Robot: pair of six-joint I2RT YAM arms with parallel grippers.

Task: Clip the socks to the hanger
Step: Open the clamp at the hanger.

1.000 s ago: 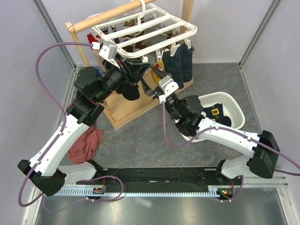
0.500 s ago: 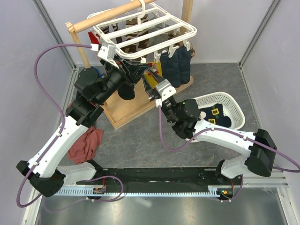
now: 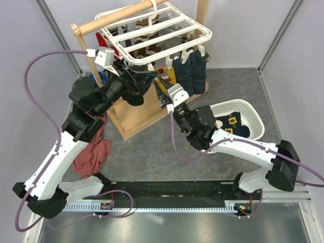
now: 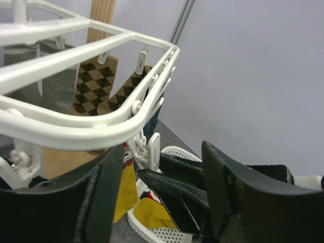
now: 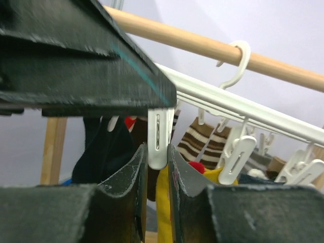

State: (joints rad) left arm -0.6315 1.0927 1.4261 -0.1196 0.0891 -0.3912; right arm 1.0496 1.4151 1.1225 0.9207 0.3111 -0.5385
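Note:
The white hanger (image 3: pixel 157 38) hangs by its hook from the wooden pole. Two navy socks (image 3: pixel 195 71) hang clipped at its right front. A mustard-yellow sock (image 3: pixel 168 77) hangs beside them. My right gripper (image 3: pixel 162 90) reaches up under the frame's front edge. In the right wrist view it (image 5: pixel 157 152) is shut on a white clip peg (image 5: pixel 158 134), with the yellow sock (image 5: pixel 164 212) just below. My left gripper (image 3: pixel 147 78) is open wide beside it. In the left wrist view it (image 4: pixel 162 197) straddles the right gripper's fingers (image 4: pixel 177 185), with a peg (image 4: pixel 152 149) and the yellow sock (image 4: pixel 147 212) behind them.
Brown argyle socks (image 4: pixel 96 91) and brown striped socks (image 5: pixel 202 136) hang on the hanger. A black sock (image 3: pixel 135 96) hangs under the left gripper. The wooden stand's base (image 3: pixel 136 119) is below. A white mesh basket (image 3: pixel 250 109) with socks stands right. A red cloth (image 3: pixel 93 152) lies left.
My left arm has swung to the left and its gripper has pulled back along the frame's front edge. My right gripper has stayed at the peg under the frame.

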